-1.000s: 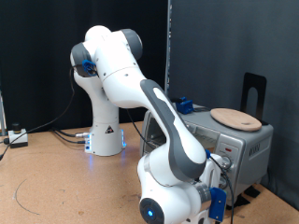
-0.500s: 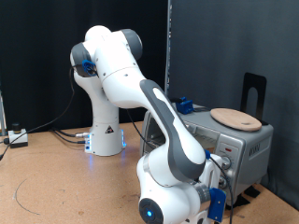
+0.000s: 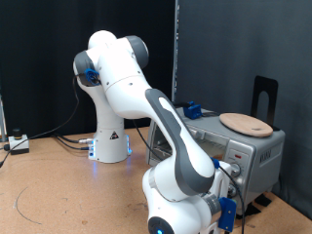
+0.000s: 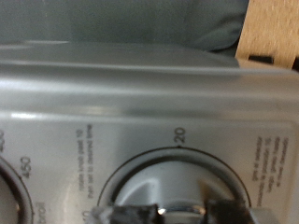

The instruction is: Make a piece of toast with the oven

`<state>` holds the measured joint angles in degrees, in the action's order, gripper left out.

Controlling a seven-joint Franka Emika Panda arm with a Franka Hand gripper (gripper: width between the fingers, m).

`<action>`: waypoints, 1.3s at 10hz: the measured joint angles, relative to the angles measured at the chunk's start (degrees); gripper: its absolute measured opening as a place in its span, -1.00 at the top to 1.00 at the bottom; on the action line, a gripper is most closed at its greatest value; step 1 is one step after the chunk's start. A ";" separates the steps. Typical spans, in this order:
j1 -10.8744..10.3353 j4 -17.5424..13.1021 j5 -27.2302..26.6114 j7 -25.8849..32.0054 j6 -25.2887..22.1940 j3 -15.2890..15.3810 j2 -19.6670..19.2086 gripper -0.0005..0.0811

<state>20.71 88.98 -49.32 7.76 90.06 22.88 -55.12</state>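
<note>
Gripper (image 4: 177, 213) sits right up against the oven's (image 3: 255, 154) control panel: the wrist view is filled with brushed silver metal, and a round timer knob (image 4: 177, 182) with a dark ring and printed numbers "20", "450", "400" around the dials lies straight ahead of the fingers, between them. Two fingertips (image 4: 131, 217) show at the frame edge either side of the knob's raised centre, narrowly spread and apparently closing on or touching it, but the frame is blurred and cropped, so whether they actually pinch it — cannot tell. In the exterior view the gripper itself is hidden behind the arm's white wrist at the bottom; the arm bends down from its base on the left to the oven's front at the right. Oven is a small boxy silver countertop unit, matte metal, on the brown wooden surface (image 3: 58, 185). On its top lies a round flat tan wooden board (image 3: 245, 124), smooth; a black upright stand (image 3: 265, 96) is behind it, and a small blue object (image 3: 192, 110) rests on the oven top's left part. The piece of toast is not visible in either view; possibly inside the oven, can't confirm. Dark curtain backdrop.
</note>
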 joint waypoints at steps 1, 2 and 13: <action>0.27 1.78 -0.30 4.34 1.99 0.22 1.38 0.76; 0.55 4.08 -1.02 8.99 4.42 0.43 3.10 0.76; 3.08 12.93 -8.40 31.76 12.25 1.85 7.82 0.76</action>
<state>23.78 101.91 -57.73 39.52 102.30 24.73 -47.30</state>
